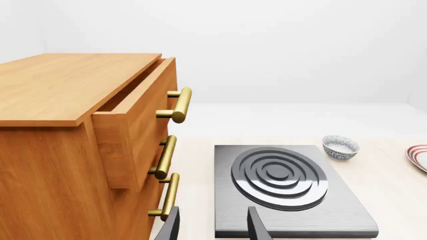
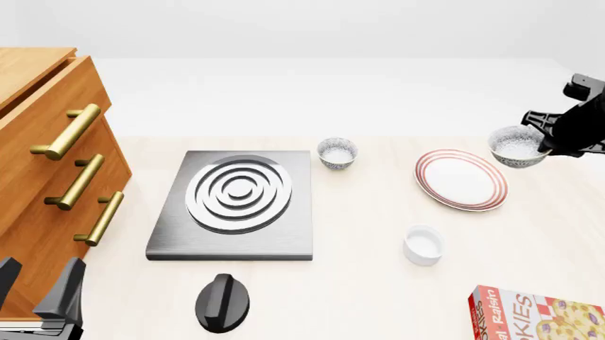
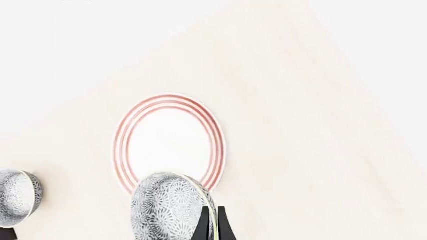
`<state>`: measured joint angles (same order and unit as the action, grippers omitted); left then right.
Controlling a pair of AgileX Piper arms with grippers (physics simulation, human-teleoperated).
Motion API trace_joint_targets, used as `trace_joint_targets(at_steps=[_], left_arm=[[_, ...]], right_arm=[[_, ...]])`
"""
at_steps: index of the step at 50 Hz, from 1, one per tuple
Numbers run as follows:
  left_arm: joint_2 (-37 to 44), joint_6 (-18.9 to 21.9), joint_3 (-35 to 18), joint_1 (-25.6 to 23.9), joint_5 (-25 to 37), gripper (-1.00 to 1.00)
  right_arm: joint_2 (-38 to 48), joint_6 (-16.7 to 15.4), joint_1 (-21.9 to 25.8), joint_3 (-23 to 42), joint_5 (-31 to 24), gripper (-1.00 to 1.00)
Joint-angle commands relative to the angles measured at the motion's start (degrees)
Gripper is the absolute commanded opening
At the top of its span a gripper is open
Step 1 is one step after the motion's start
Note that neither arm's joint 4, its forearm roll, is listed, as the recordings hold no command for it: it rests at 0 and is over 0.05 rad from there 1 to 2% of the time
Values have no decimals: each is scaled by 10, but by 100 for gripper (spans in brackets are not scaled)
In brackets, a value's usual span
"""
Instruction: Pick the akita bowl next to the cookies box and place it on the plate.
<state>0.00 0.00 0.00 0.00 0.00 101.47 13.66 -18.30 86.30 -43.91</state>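
Right tool point(image 2: 546, 144) is clamped on the rim of the akita bowl point(image 2: 518, 146). Bowl is held in the air, up and to the right of the plate point(image 2: 460, 179), not touching it. Right wrist view confirms it: fingers point(image 3: 212, 225) pinch the bowl wall point(image 3: 170, 207), one inside and one outside, bowl roughly upright, plate point(image 3: 169, 142) on the counter point(image 3: 320, 140) beyond it.

Second speckled bowl point(image 2: 336, 152) sits on the counter point(image 2: 378, 283) between the stove burner point(image 2: 236, 202) and the plate, near the burner's far right corner. Also visible at the edge of the right wrist view point(image 3: 17, 197) and in the left wrist view point(image 1: 340, 147).

Plain white cup point(image 2: 423, 244) stands on the counter nearer the camera than the plate. Cookies box point(image 2: 534, 315) lies flat at the near right corner, partly cut off by the frame. Black knob point(image 2: 224, 302) sits in front of the burner.

Left tool point(image 2: 38, 294) is at the near left, beside the wooden drawer cabinet point(image 2: 38, 163). Fingers point(image 1: 257, 225) are spread apart, nothing between them. Left wrist view shows the top drawer point(image 1: 133, 125) pulled partly out, with brass handles point(image 1: 179, 105) down the cabinet front.
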Motion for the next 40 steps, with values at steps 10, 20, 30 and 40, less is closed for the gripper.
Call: trace_joint_targets(at_steps=[10,20,30,40], left_arm=[[0,0,0,0,0,100],[0,0,0,0,0,100],[0,0,0,0,0,100],[0,0,0,0,0,100]], right_arm=[[11,84,60,-60,84,-100],[17,101,69,-70,109,-100],[26,134,74,-99,156,-100],[43,158,81,-115,193,-100]])
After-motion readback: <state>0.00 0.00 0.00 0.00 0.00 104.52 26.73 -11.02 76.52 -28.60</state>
